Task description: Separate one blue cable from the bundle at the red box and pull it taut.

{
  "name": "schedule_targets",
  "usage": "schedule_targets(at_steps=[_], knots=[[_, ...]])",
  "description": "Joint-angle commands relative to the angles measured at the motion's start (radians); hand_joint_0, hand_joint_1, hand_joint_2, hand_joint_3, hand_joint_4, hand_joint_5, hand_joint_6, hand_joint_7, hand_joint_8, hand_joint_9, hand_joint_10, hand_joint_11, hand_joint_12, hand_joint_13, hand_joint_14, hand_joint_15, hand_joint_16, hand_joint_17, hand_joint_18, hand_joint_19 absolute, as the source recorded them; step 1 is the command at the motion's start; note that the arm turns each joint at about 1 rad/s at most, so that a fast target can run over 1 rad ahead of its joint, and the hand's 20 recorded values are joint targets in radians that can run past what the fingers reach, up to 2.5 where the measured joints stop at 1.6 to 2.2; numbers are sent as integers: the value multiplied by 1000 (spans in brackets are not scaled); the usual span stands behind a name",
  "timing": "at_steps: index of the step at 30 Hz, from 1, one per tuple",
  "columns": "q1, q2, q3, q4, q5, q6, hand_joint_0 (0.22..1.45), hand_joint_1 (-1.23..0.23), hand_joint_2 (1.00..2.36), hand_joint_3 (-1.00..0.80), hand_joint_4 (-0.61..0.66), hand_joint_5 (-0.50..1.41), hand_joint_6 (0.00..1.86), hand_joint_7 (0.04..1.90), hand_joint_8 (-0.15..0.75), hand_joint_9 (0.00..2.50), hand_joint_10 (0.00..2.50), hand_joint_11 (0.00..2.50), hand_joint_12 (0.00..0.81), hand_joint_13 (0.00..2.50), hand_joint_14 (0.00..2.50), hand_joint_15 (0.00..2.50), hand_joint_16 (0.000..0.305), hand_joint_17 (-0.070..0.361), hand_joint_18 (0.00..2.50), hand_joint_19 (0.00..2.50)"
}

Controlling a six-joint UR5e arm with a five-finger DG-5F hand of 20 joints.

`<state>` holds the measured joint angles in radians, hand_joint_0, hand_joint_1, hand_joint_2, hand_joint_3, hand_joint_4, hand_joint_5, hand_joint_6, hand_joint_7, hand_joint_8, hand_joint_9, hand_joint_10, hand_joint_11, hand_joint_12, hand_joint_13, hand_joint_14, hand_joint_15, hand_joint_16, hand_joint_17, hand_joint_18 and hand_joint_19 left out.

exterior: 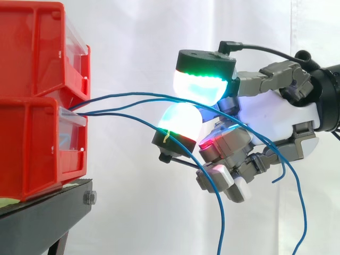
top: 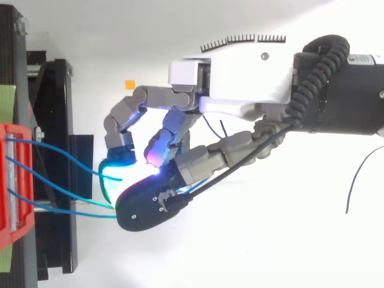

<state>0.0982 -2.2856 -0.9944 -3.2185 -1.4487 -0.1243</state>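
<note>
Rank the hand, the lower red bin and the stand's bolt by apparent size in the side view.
1. hand
2. lower red bin
3. bolt
Hand and bin look close; nearness to the camera could skew that.

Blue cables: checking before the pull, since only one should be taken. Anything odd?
Yes. Several blue cables from the red bins run through the robot hand together, not one alone; they sag slack beyond it.
</note>
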Motion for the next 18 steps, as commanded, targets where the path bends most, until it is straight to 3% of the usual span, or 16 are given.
schedule_targets(at_steps=[1,5,12,18], knots=[[0,0,0,-4,-2,2,703,-732,1012,-332,-84,-213,865,1031,257,1043,4,1878,348,880,24,1091,42,95,769,955],[-5,8,14,-14,-2,14,703,-732,1012,-333,-80,-213,866,1023,273,992,10,1747,358,826,25,953,42,95,761,918],[-9,11,51,-98,-10,12,701,-730,1012,-328,-74,-213,866,1021,293,935,19,1501,364,720,22,742,42,95,724,857],[-6,11,53,-112,-9,11,697,-728,1013,-324,-61,-213,866,1016,332,991,23,1336,347,684,21,604,41,91,705,789]])
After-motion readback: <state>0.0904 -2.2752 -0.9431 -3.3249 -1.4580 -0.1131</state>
